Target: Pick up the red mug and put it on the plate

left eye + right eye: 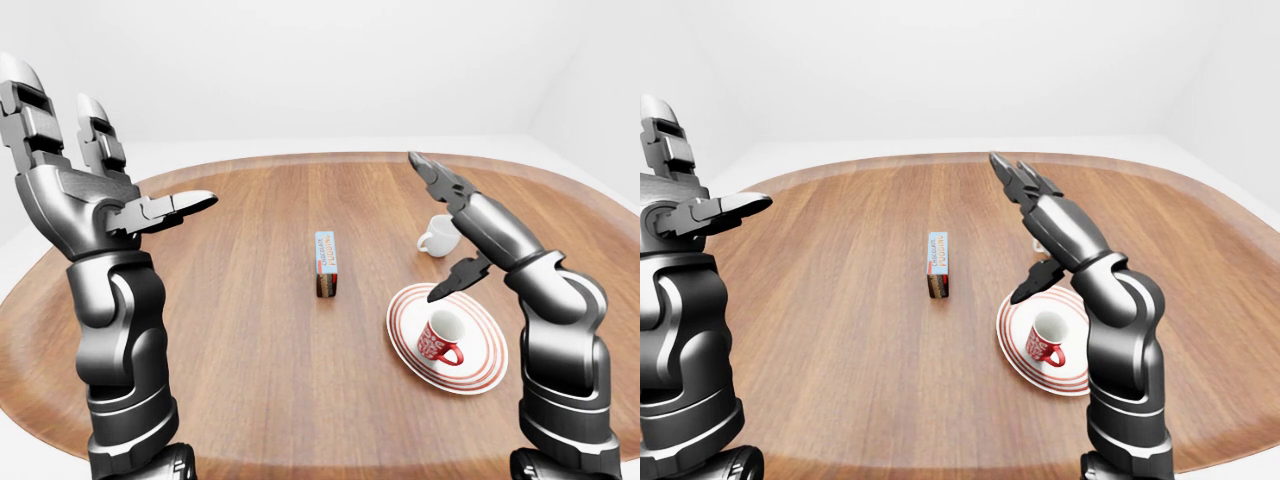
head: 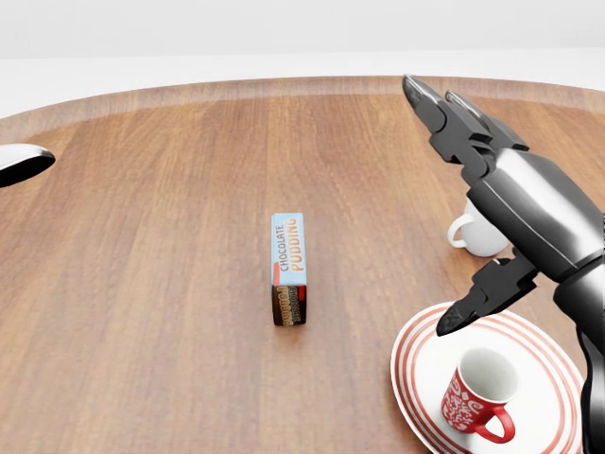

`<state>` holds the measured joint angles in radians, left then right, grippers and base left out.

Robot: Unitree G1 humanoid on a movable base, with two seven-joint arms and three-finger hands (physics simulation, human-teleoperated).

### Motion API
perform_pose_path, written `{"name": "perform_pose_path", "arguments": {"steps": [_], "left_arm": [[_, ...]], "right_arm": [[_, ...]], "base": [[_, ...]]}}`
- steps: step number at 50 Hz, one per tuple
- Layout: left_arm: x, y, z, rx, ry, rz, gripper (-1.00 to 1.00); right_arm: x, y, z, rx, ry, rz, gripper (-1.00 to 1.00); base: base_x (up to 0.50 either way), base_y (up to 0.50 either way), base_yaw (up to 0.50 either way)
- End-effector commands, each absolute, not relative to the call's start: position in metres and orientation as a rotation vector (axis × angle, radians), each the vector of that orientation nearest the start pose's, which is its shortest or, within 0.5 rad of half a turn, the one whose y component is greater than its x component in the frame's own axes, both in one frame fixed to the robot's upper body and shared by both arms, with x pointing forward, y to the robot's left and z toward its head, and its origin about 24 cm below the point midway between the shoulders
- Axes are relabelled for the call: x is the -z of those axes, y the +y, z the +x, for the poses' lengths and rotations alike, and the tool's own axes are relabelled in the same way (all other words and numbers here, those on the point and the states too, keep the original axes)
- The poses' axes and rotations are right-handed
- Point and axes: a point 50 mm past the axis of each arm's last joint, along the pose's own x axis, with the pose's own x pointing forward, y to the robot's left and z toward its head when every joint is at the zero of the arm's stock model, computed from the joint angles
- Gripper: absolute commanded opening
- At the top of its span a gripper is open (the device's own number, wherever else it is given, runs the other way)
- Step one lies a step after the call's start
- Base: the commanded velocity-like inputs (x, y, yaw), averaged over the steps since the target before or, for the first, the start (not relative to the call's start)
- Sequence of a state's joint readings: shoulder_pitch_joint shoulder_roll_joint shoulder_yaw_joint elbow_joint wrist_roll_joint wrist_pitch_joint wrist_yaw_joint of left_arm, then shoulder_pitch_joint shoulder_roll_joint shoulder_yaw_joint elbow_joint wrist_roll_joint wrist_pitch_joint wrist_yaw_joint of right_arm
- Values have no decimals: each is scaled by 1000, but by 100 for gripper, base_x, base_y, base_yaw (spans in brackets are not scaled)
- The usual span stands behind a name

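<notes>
Left-eye view
Table: the wooden table (image 1: 250, 330) was a broad rounded slab, its brown grain running away from me, with a paler bevelled rim.
Red mug: the red mug (image 1: 440, 337) stood upright on the plate (image 1: 480, 375), glossy, white inside, patterned in white on its side, handle toward the view's right.
Plate: round, shallow, white with concentric red rings.
My left hand: my left hand (image 1: 85, 190) was raised at the view's left, segmented grey metal, its three fingers spread apart and holding nothing.
My right hand: my right hand (image 1: 470, 230) hung above the plate, clear of the mug, fingers splayed and empty.

Head view
Pudding box: the pudding box (image 2: 288, 268) was a slim rectangular carton, pale blue with orange lettering and a dark brown end, lying on the wood well left of the plate.
White mug: the white mug (image 2: 473, 236) was mostly hidden behind my right hand; only its handle and lower wall showed, so I could not tell its full shape.
Thumb: my dark, tapered thumb tip pointed down over the plate's upper rim; whether it touched was unclear.

Right-eye view
Forearms: smooth, rounded steel-grey shells with black joints.
</notes>
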<state>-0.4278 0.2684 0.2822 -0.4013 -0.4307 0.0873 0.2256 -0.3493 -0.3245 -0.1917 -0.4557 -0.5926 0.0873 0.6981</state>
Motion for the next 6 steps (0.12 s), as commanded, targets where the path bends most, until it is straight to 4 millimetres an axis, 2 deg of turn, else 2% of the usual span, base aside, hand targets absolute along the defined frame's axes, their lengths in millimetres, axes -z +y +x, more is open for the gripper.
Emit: {"name": "perform_pose_path", "arguments": {"steps": [1, 2, 5, 6], "left_arm": [[-249, 220, 263, -194, -764, -241, 100], [-249, 220, 263, -195, -765, -242, 100], [-248, 220, 263, -196, -763, -240, 100], [-248, 221, 264, -197, -761, -238, 100]], "right_arm": [[-218, -174, 265, -323, -426, -949, 100], [-209, -175, 269, -341, -384, -931, 100], [-201, -173, 272, -377, -370, -861, 100], [-192, -171, 274, -402, -344, -825, 100]], "base": [[0, 0, 0], [0, 0, 0], [0, 0, 0], [0, 0, 0]]}}
